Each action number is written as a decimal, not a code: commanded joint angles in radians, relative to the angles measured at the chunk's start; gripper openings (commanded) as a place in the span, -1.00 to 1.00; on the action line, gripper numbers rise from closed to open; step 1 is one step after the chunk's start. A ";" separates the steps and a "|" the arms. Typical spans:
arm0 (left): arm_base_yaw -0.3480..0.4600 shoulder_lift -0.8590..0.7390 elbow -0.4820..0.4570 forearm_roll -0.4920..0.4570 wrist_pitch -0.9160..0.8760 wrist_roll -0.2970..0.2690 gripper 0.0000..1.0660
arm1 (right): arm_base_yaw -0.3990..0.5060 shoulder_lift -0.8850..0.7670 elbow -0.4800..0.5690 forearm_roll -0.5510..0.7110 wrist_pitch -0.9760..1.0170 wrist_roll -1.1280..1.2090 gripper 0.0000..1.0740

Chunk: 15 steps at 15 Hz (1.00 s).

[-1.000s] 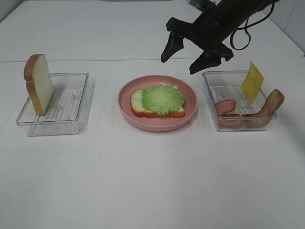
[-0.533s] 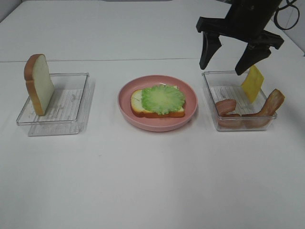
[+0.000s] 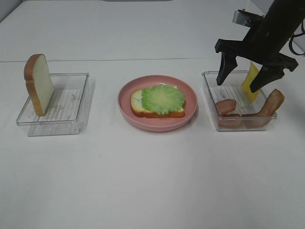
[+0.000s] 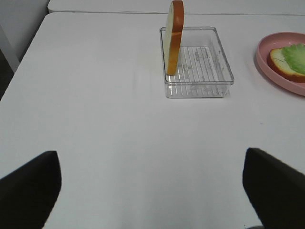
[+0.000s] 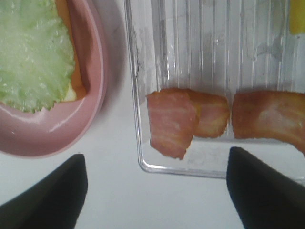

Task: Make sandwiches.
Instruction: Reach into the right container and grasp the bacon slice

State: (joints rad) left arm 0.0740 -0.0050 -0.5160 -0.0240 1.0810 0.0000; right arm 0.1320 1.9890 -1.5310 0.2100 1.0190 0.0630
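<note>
The half-built sandwich was found dead centre of the frame on the plate. One bread slice was laid flat with the lettuce spread over it, so a base was ready for more layers. No bacon or cheese had been added to it yet.

The second slice was propped upright against the end wall of the left tray, at the left of the frame. It was probably stood that way so it could be pinched by its faces later.

In the right tray, at the right, two bacon strips were curled along the lower edge and the cheese was leaned up toward the upper right corner.

The right gripper was hung just above that tray, spread wide with nothing held. It looked lined up over the bacon, so a bacon pick was likely the step in hand.

The left gripper was spread wide too, nothing held, and parked well back from its tray.
</note>
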 commanded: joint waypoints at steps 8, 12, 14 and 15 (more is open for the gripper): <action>-0.004 -0.019 0.000 -0.002 -0.011 -0.005 0.79 | -0.007 0.141 0.007 0.021 -0.060 -0.015 0.46; -0.004 -0.019 0.000 -0.002 -0.011 -0.005 0.79 | -0.005 0.177 0.007 0.048 -0.056 -0.015 0.46; -0.004 -0.019 0.000 -0.002 -0.011 -0.005 0.79 | -0.005 0.170 0.005 0.133 -0.069 -0.063 0.41; -0.004 -0.019 0.000 -0.002 -0.011 -0.005 0.79 | -0.005 0.172 0.005 0.147 -0.069 -0.077 0.40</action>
State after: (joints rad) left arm 0.0740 -0.0050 -0.5160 -0.0240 1.0810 0.0000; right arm 0.1310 2.1630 -1.5310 0.3380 0.9510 0.0080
